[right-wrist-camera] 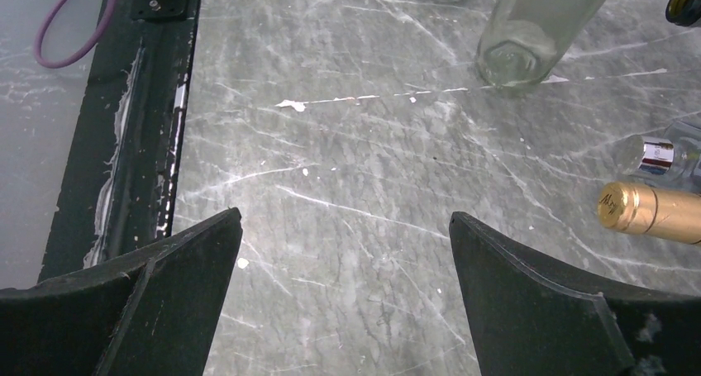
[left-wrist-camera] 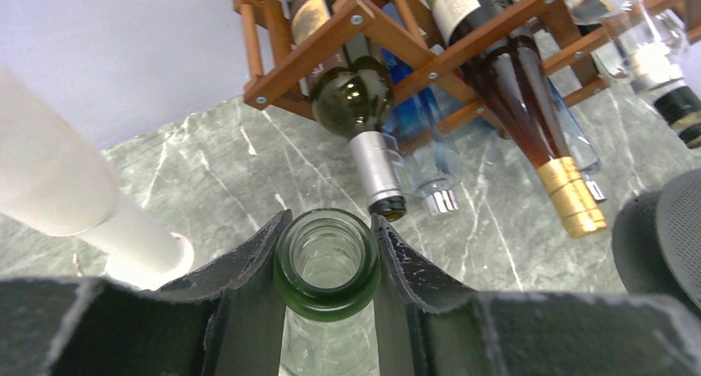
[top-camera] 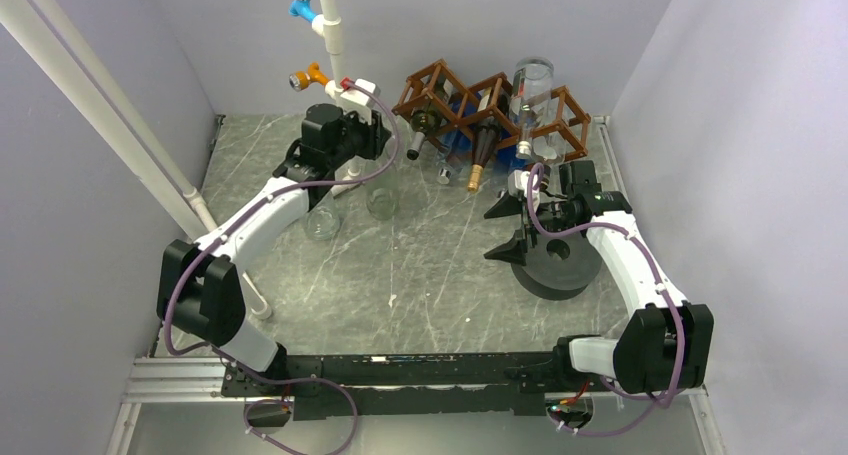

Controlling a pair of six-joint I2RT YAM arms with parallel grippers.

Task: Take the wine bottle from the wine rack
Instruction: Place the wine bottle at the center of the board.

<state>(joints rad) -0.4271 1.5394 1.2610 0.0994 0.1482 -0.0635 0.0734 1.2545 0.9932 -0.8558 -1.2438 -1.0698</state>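
Grey, white-veined marble table (top-camera: 430, 275), as I view it from the operating station. Along its far edge stands the wine rack (left-wrist-camera: 326, 44), a brown wooden lattice. Beneath the rack I see a blue-tinted bottle (left-wrist-camera: 430, 157) with a silver cap, apparently lying on the surface. Left of centre, a clear glass bottle (top-camera: 382, 201) stands upright, with a second clear glass vessel (top-camera: 322, 222) just beside it. The foot of a white pipe (top-camera: 345, 183) rests near both. Right of centre sits a dark round block (top-camera: 555, 270). A black rail (top-camera: 400, 370) runs along the near edge. I note white flecks scattered over the stone.
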